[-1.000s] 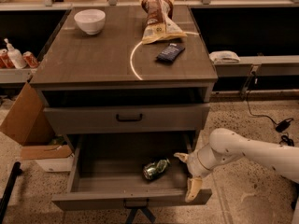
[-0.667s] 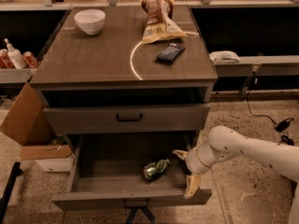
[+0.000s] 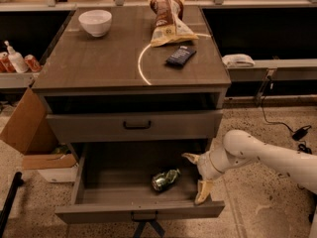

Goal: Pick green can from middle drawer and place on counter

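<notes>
The green can lies on its side inside the open middle drawer, right of centre. My gripper is at the drawer's right end, to the right of the can and apart from it. Its two pale fingers are spread open, one toward the back and one near the drawer front. It holds nothing. The white arm reaches in from the right. The counter with its pale arc mark is above the drawers.
On the counter stand a white bowl, a chip bag and a dark flat packet. A shut drawer with a black bar handle is above the open one. A cardboard box sits at left; red cans on a side shelf.
My gripper has shifted slightly toward the back of the drawer, staying open. The can has not moved.
</notes>
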Robot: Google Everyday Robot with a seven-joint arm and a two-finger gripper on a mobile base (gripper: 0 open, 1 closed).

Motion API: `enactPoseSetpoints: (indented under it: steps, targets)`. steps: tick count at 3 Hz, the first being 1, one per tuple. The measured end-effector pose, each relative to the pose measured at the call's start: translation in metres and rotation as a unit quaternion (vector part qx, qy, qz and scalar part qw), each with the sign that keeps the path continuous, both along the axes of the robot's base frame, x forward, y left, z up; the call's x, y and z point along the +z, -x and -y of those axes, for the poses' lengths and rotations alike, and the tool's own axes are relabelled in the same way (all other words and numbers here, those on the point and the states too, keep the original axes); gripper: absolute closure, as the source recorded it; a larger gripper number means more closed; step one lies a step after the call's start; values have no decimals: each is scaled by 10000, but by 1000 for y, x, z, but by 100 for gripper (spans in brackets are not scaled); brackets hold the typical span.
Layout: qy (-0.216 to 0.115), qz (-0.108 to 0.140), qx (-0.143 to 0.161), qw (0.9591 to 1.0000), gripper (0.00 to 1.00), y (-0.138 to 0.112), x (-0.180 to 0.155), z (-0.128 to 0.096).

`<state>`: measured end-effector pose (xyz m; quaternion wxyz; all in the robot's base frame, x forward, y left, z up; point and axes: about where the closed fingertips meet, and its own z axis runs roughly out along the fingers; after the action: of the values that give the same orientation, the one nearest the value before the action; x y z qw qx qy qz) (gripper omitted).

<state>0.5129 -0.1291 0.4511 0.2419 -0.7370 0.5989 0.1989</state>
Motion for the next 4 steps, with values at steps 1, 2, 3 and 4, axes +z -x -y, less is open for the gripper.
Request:
enactPoseSetpoints:
  steps: [1,2,3,4]
  targets:
    - [-7,133,92,9999,0,-3,13,-1]
    - [-9,149,201,9997,0,-6,16,-6]
    - [19,234,344,9991,0,-15,12,-19]
    - [9,302,385,9988,0,-20,13,-29]
